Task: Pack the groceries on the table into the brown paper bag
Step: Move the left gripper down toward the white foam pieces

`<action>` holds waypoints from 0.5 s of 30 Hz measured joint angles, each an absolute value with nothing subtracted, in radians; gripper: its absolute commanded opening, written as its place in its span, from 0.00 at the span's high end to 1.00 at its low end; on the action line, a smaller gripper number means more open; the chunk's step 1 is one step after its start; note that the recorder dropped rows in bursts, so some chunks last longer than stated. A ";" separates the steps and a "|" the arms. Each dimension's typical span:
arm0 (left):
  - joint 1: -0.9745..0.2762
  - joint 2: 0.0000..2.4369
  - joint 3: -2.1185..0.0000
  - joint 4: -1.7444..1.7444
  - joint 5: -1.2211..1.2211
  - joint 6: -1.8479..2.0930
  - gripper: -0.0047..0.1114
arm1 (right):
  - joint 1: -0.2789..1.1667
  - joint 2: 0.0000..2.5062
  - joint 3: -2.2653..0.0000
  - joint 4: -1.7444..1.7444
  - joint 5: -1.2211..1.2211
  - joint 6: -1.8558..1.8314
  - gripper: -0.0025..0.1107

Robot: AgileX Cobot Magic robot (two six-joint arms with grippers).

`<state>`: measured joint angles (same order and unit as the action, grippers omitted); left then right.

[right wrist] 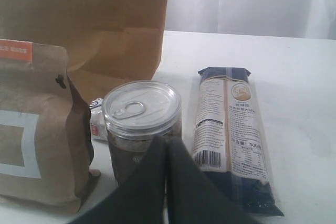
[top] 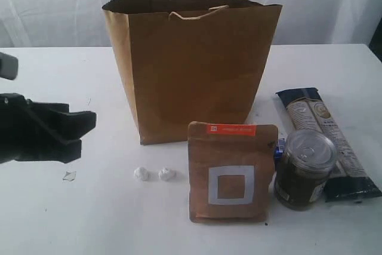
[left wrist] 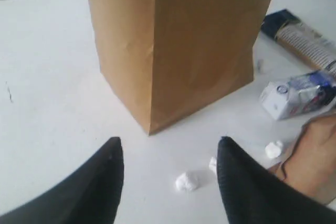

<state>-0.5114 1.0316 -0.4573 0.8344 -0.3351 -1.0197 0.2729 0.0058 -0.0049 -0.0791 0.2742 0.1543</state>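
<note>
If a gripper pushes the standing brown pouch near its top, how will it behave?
The brown pouch stands upright, tall and thin, so it would probably tip over. Its walls look soft and creased, so squeezing may dent it. Falling, it might hit the dark jar beside it.

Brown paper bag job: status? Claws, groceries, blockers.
Left claw open, empty, facing bag. Right claw shut, empty, by small dark jar. Pouch, jar, navy-tan packet on table, unpacked; bag upright, open. Two white scraps in front of bag.
</note>
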 measured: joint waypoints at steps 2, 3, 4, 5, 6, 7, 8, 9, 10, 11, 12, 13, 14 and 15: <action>-0.515 1.078 -0.457 0.856 -0.288 -1.037 0.46 | 0.273 0.006 -0.005 -0.079 0.274 0.154 0.98; -0.515 1.115 -0.457 0.858 -0.290 -1.042 0.46 | 0.273 0.006 -0.005 -0.079 0.274 0.154 0.98; -0.515 1.131 -0.457 0.858 -0.298 -1.042 0.46 | 0.273 0.006 -0.005 -0.079 0.274 0.154 0.98; -0.523 1.174 -0.457 0.850 -0.331 -1.044 0.46 | 0.273 0.006 -0.005 -0.079 0.274 0.154 0.98; -0.529 1.196 -0.457 0.845 -0.347 -1.044 0.46 | 0.273 0.006 -0.005 -0.079 0.274 0.154 0.98; -0.554 1.246 -0.460 0.827 -0.356 -1.034 0.46 | 0.273 0.006 -0.005 -0.079 0.274 0.154 0.98; -0.568 1.267 -0.465 0.822 -0.357 -1.027 0.46 | 0.273 0.006 -0.005 -0.079 0.274 0.154 0.98; -0.596 1.318 -0.490 0.796 -0.361 -1.001 0.46 | 0.273 0.006 -0.005 -0.079 0.274 0.154 0.98; -0.611 1.352 -0.509 0.774 -0.362 -0.980 0.46 | 0.273 0.006 -0.005 -0.079 0.274 0.154 0.98; -0.620 1.384 -0.530 0.759 -0.362 -0.962 0.46 | 0.273 0.006 -0.005 -0.079 0.274 0.154 0.98; -0.625 1.415 -0.553 0.751 -0.356 -0.956 0.46 | 0.273 0.006 -0.005 -0.079 0.274 0.154 0.98; -0.625 1.445 -0.576 0.745 -0.342 -0.955 0.46 | 0.273 0.006 -0.005 -0.079 0.274 0.154 0.98; -0.625 1.470 -0.601 0.740 -0.326 -0.953 0.46 | 0.273 0.006 -0.005 -0.079 0.274 0.154 0.98; -0.625 1.492 -0.625 0.737 -0.317 -0.953 0.46 | 0.273 0.006 -0.005 -0.079 0.274 0.154 0.98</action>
